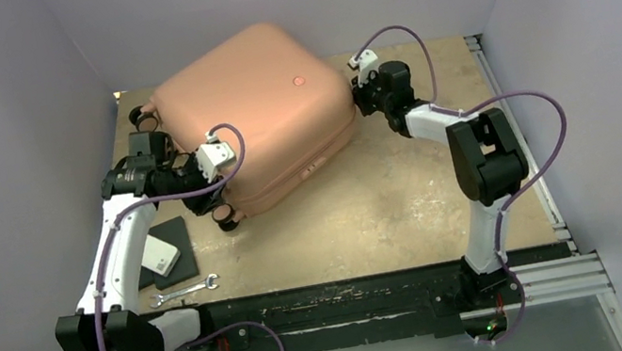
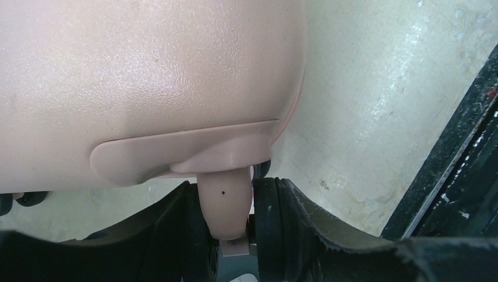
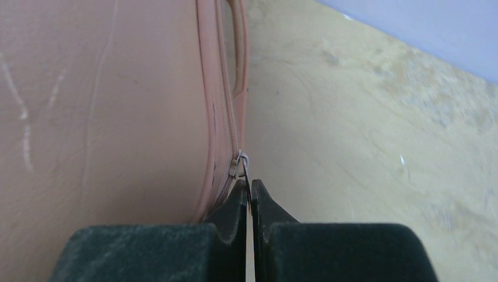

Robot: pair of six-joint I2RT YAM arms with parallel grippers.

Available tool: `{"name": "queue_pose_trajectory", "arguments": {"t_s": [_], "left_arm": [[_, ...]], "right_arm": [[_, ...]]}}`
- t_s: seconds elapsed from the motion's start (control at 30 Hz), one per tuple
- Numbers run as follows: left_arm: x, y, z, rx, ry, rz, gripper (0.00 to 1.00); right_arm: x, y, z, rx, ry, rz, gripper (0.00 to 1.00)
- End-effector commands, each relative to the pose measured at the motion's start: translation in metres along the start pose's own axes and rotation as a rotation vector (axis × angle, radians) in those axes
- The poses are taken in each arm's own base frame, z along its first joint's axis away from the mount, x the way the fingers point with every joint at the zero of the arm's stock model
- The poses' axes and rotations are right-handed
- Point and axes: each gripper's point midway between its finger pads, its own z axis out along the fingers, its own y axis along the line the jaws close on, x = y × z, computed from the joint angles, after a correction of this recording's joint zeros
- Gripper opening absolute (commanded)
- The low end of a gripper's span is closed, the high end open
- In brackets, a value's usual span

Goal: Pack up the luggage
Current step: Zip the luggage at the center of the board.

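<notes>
The salmon-pink luggage (image 1: 256,99) lies shut on the table, angled toward the back left. At its near left corner my left gripper (image 1: 215,206) is shut on a wheel: in the left wrist view the pink wheel strut (image 2: 226,202) and black wheel (image 2: 267,223) sit between the dark fingers (image 2: 147,235). At the shell's right side, my right gripper (image 1: 360,102) is shut on the zipper pull (image 3: 240,164), whose thin tab runs between the closed tips (image 3: 249,191). The zipper seam and a side handle (image 3: 239,47) run up the luggage (image 3: 106,106).
A flat black pad (image 1: 174,236) with a white box (image 1: 158,255) lies at the left, near my left arm. A silver wrench (image 1: 184,292) rests in front of it. A black strip (image 1: 356,297) edges the near side and a metal rail (image 1: 505,105) the right.
</notes>
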Motion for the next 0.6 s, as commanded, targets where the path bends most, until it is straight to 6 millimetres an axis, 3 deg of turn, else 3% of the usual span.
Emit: {"name": "queue_pose_trajectory", "arguments": {"t_s": [0.0,0.23,0.43,0.57], "left_arm": [[0.052,-0.038,-0.023,0.076,0.193,-0.001,0.0],[0.068,-0.044,-0.024,0.069,0.237,0.035,0.0],[0.075,-0.055,-0.028,0.088,0.244,0.063,0.0],[0.072,-0.068,-0.031,0.135,0.225,0.082,0.0]], "right_arm": [[-0.058,-0.056,0.009,0.038,-0.2,-0.141,0.0],[-0.09,-0.011,-0.007,-0.256,-0.383,-0.196,0.0],[-0.09,-0.022,0.005,-0.192,-0.336,-0.109,0.0],[-0.094,-0.019,-0.006,-0.199,-0.343,-0.04,0.0]]}}
